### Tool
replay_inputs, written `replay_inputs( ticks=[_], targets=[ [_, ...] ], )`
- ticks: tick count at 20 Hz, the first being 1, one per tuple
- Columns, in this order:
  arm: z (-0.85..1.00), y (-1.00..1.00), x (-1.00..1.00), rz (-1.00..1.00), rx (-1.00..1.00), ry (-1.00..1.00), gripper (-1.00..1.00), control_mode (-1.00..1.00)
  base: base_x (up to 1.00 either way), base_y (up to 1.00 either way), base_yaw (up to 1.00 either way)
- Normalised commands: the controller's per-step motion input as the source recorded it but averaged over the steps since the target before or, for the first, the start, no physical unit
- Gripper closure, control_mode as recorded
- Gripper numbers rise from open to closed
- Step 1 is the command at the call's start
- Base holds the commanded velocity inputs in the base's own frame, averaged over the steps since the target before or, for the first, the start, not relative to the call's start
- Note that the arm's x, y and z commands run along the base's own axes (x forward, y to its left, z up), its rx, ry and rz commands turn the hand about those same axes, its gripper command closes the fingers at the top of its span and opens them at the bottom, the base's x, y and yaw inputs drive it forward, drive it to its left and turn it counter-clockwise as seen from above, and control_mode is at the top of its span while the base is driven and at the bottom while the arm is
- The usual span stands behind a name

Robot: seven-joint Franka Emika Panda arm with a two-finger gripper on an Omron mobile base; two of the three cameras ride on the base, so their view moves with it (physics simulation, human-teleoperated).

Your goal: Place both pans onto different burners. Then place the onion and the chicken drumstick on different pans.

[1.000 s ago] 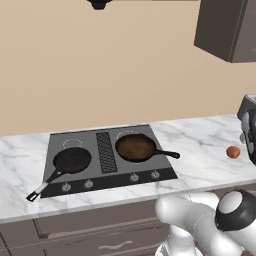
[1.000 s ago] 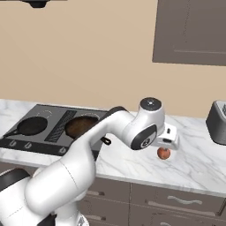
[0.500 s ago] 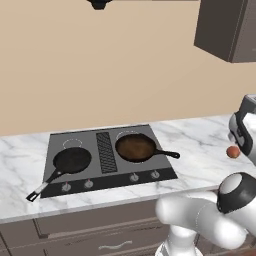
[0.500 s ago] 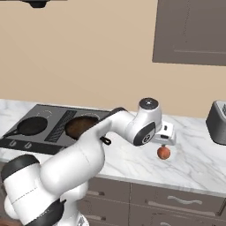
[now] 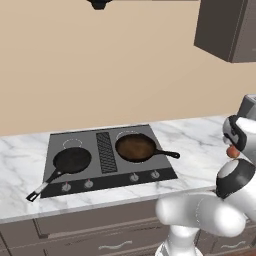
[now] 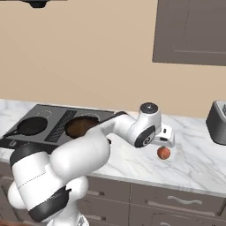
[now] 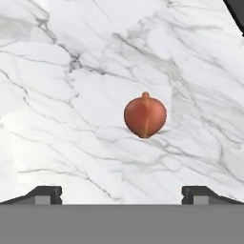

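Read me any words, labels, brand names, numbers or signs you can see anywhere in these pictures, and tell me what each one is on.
There are none to read.
Cooktop: thin white burner rings and plain round knobs, no lettering.
Both pans, onion, marble counter: unmarked.

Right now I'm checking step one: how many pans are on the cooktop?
2. The black pan sits left of the vent, the brown-interior pan right of it, both on the cooktop.
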Motion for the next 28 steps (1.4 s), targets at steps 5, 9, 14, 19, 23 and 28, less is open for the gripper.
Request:
replay_inputs(
  ticks=[5,9,14,19,23,28],
  targets=[
    [-0.17,-0.09,0.30,0.00,0.00,0.00,-1.00,-1.00,0.00,0.00,0.00],
    [-0.17,-0.06,0.29,0.00,0.00,0.01,-1.00,-1.00,0.00,0.00,0.00],
    [-0.09,-0.19,0.18,0.00,0.00,0.01,-1.00,-1.00,0.00,0.00,0.00],
    [-0.03,-0.16,0.15,0.00,0.00,0.04,-1.00,-1.00,0.00,0.00,0.00],
    [-0.16,-0.03,0.15,0.00,0.00,0.04,-1.00,-1.00,0.00,0.00,0.00],
    [-0.25,-0.06,0.09,0.00,0.00,0.03,-1.00,-1.00,0.00,0.00,0.00]
  ],
)
